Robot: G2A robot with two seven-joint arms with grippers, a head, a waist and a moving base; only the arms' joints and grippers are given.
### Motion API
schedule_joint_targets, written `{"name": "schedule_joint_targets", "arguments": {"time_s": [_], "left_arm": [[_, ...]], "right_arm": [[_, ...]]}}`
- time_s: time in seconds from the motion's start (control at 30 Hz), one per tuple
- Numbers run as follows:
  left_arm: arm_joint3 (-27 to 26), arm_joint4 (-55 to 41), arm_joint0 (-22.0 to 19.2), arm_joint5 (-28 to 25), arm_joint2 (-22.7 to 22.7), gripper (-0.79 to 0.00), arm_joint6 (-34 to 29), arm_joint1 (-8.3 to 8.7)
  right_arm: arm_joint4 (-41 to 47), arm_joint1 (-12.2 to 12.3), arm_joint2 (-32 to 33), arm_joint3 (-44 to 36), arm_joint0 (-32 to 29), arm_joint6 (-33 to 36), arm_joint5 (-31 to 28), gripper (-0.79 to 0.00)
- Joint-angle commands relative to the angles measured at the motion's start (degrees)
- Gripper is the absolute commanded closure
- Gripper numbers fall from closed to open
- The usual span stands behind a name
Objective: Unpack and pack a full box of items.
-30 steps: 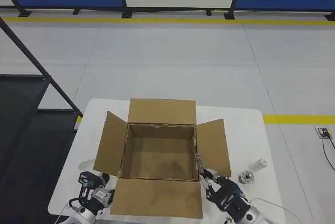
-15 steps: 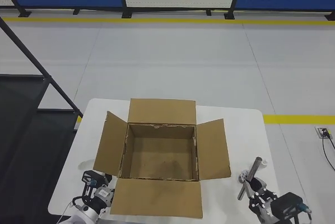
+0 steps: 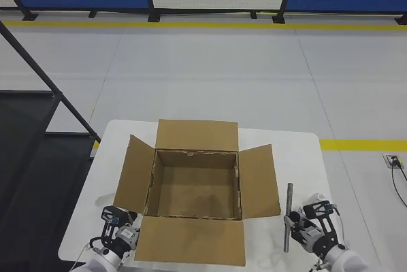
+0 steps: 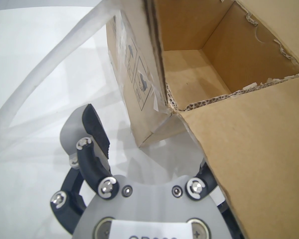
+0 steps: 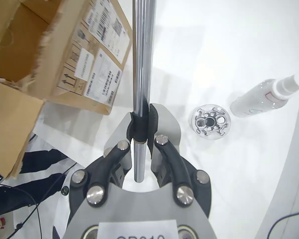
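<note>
Clamping a polished steel rod (image 5: 141, 50), rubber fingers (image 5: 153, 119) hover beside a corrugated box (image 5: 72, 50).

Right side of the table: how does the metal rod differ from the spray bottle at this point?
The metal rod is clamped in the right gripper; the spray bottle rests on the table, ungripped. The rod is long, thin and shiny grey; the bottle is shorter, thicker and clear with a white cap. Both are outside the box, on the same side of it.
</note>
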Motion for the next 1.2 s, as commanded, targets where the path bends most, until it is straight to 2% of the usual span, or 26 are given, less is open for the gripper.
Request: {"name": "schedule_joint_targets", "arguments": {"time_s": [0.0, 0.13, 0.27, 0.53, 0.83, 1.17], "left_arm": [[0.02, -0.08, 0.15, 0.10, -0.06, -0.785, 0.11, 0.01], [0.03, -0.10, 0.40, 0.28, -0.12, -0.785, 0.27, 0.02], [-0.01, -0.24, 0.52, 0.27, -0.12, -0.785, 0.43, 0.04], [-0.19, 0.00, 0.73, 0.25, -0.08, -0.785, 0.63, 0.08], [-0.21, 0.09, 1.22, 0.04, -0.40, -0.785, 0.72, 0.17], [-0.22, -0.29, 1.42, -0.11, -0.99, -0.785, 0.68, 0.28]], "right_arm": [[-1.30, 0.17, -1.40, 1.79, 3.09, 3.93, 1.23, 0.000], [-4.00, 0.34, -4.18, 4.51, 7.69, 9.52, 5.17, 0.000], [-5.97, 0.40, -6.13, 7.18, 11.04, 12.22, 8.75, 0.000], [-10.32, 0.35, -9.85, 13.63, 16.95, 14.70, 15.15, 0.000], [-14.84, 0.16, -14.60, 19.77, 22.73, 16.18, 17.54, 0.000], [-18.75, -0.28, -17.80, 23.47, 26.74, 19.07, 23.51, 0.000]]}}
